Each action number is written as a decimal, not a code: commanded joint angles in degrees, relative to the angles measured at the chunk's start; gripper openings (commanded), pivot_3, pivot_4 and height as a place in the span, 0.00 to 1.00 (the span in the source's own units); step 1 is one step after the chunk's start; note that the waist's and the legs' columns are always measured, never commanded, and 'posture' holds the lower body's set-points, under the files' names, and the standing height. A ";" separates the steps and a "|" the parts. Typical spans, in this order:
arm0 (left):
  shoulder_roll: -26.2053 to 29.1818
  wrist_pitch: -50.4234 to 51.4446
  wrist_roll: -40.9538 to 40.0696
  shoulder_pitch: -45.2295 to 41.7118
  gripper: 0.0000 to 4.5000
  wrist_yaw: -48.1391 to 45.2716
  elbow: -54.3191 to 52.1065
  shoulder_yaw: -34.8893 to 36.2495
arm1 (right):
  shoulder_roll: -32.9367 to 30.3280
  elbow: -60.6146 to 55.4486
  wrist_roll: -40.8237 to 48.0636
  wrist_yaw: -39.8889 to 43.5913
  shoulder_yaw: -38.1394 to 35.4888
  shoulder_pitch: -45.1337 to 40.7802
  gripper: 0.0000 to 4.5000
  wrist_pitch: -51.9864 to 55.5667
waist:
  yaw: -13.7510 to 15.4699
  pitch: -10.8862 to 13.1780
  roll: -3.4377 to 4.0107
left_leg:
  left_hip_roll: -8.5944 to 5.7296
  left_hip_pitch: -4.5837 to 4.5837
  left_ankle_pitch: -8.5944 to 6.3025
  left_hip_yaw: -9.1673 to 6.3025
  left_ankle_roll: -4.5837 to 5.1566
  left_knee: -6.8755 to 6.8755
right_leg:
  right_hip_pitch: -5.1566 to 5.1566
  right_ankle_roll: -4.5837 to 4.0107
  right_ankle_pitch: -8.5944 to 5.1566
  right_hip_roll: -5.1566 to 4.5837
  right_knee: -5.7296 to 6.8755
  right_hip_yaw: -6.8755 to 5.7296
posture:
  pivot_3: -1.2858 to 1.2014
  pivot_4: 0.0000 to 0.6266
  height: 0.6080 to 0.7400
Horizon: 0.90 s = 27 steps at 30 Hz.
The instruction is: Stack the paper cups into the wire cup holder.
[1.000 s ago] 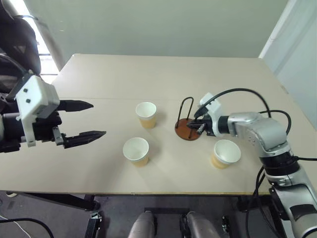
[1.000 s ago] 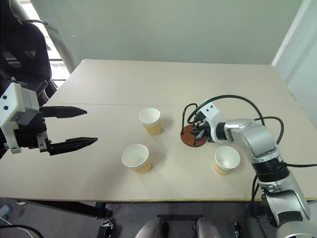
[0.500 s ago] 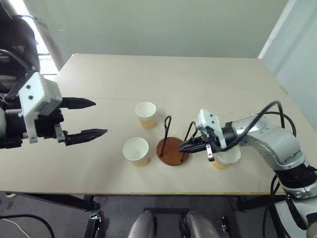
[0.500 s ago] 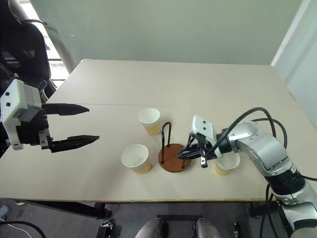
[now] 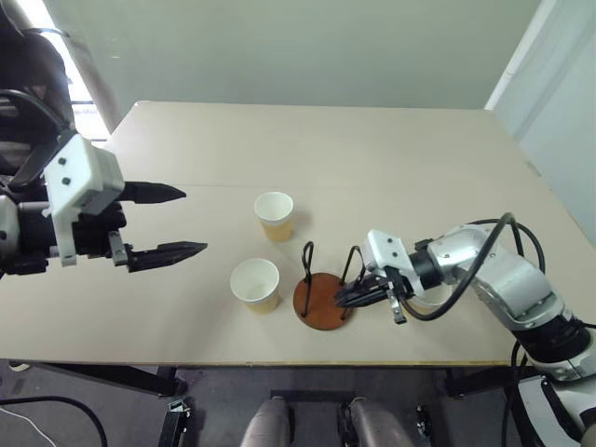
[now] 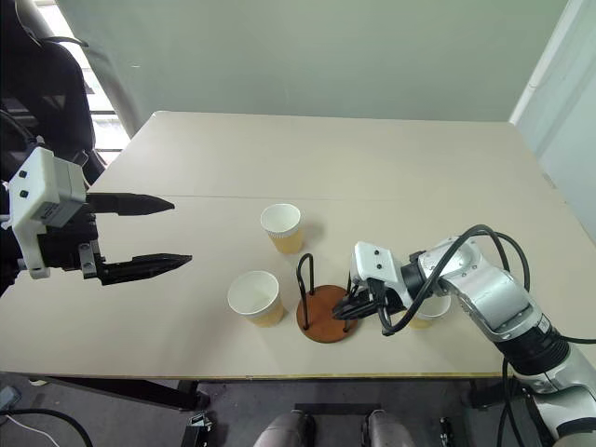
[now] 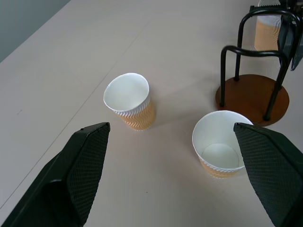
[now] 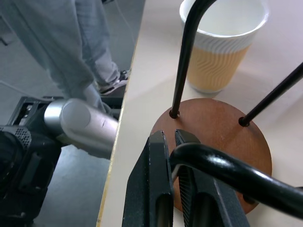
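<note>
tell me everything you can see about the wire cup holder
The wire cup holder is a round reddish-brown disc, wood by its look, with two black wire U-loops standing upright from it. It stands level near the table's front edge, holding no cups. The right gripper is shut on the loop nearer that arm. One paper cup stands just to its left, another farther back, apart from it.

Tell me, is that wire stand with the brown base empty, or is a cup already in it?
Empty. The wire cup holder shows its bare brown base between the loops; the paper cups stand on the table outside it.
</note>
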 commanded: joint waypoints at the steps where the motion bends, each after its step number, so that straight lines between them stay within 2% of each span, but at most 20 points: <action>1: 0.75 -0.28 -0.46 -0.63 1.00 0.08 -0.55 1.43 | 0.23 -0.54 -0.93 0.85 0.38 -0.63 0.01 -1.52 | 0.00 0.00 0.00 | 0.00 0.00 0.00 0.00 0.00 0.00 | 0.00 -0.01 0.00 0.00 0.00 0.00 | 0.52 0.24 1.00; 16: 1.27 1.01 -1.62 -0.43 1.00 0.67 -1.31 2.78 | 0.52 2.99 -6.88 4.15 3.43 -1.72 0.01 -5.94 | -0.01 -0.01 -0.02 | 0.00 0.03 0.01 0.00 0.00 0.02 | 0.03 -0.07 -0.01 0.00 0.01 0.00 | 0.52 0.24 1.00; 17: 1.28 1.07 -1.60 -0.38 1.00 0.65 -1.33 2.86 | 0.48 3.06 -7.21 4.39 3.55 -1.68 0.12 -6.07 | -0.01 -0.01 -0.02 | 0.00 0.03 0.01 0.00 0.00 0.02 | 0.03 -0.08 -0.02 0.00 0.02 0.00 | 0.52 0.24 1.00; 19: 1.25 1.21 -1.66 -0.43 1.00 0.71 -1.39 2.87 | 0.48 3.17 -7.74 4.66 3.62 -1.66 0.23 -6.19 | -0.01 -0.01 -0.02 | 0.00 0.03 0.01 0.00 0.00 0.02 | 0.03 -0.09 -0.02 0.00 0.01 0.00 | 0.52 0.24 1.00; 27: 1.16 0.67 -1.56 -1.04 1.00 0.64 -0.92 2.05 | -1.10 3.67 -10.13 6.11 3.48 -2.35 0.85 -7.54 | 0.00 -0.01 -0.02 | 0.00 0.02 0.00 0.00 0.00 0.01 | 0.03 -0.09 -0.02 0.00 0.01 0.00 | 0.52 0.24 1.00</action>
